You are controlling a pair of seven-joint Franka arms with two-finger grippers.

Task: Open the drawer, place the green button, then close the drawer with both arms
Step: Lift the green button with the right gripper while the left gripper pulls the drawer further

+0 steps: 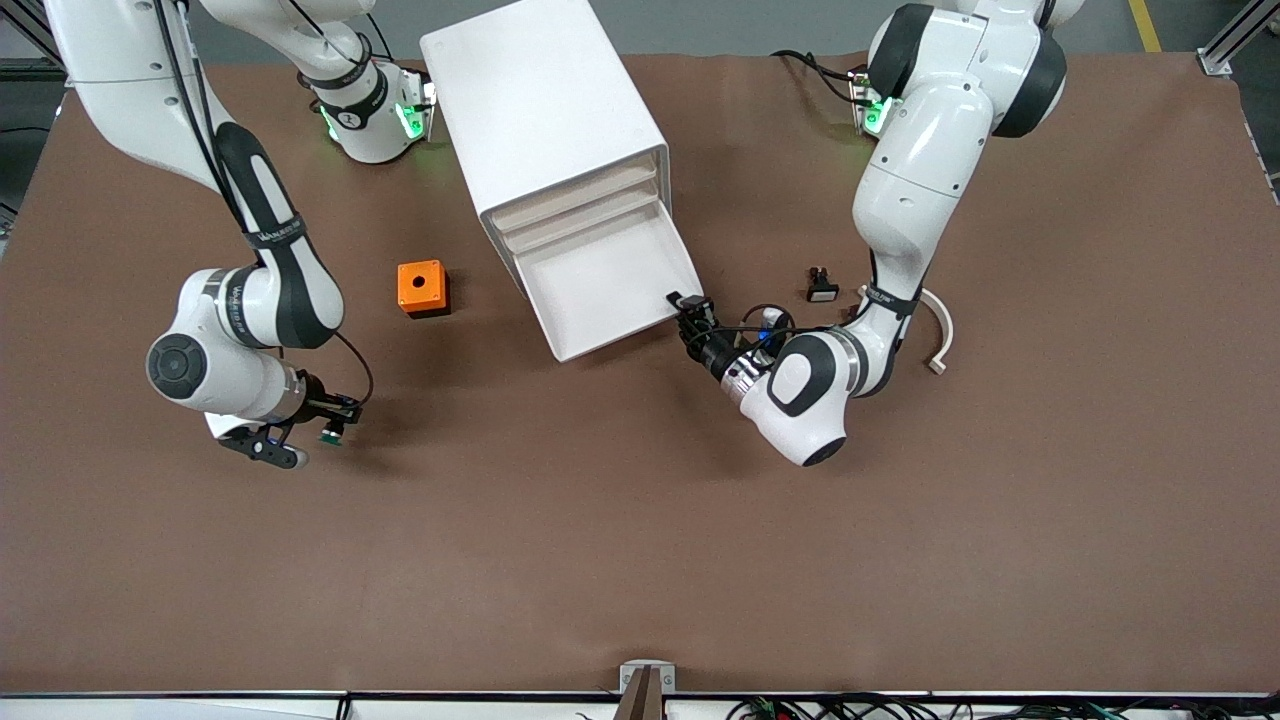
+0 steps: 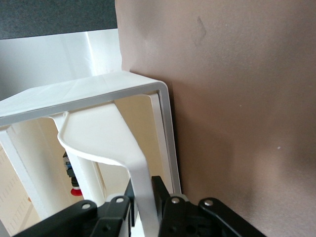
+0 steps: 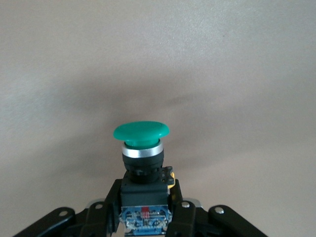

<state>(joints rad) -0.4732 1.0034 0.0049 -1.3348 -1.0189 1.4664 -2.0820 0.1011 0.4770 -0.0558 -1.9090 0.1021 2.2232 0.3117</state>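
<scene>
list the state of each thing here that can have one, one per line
drawer: pulled out of the cabinet, nothing visible in the tray
left pincer: shut on the drawer's front lip
right pincer: shut on the button, over bare table
button: held, green cap pointing away from the pincer
cabinet: its other drawers pushed in
orange box: resting on the table, untouched
</scene>
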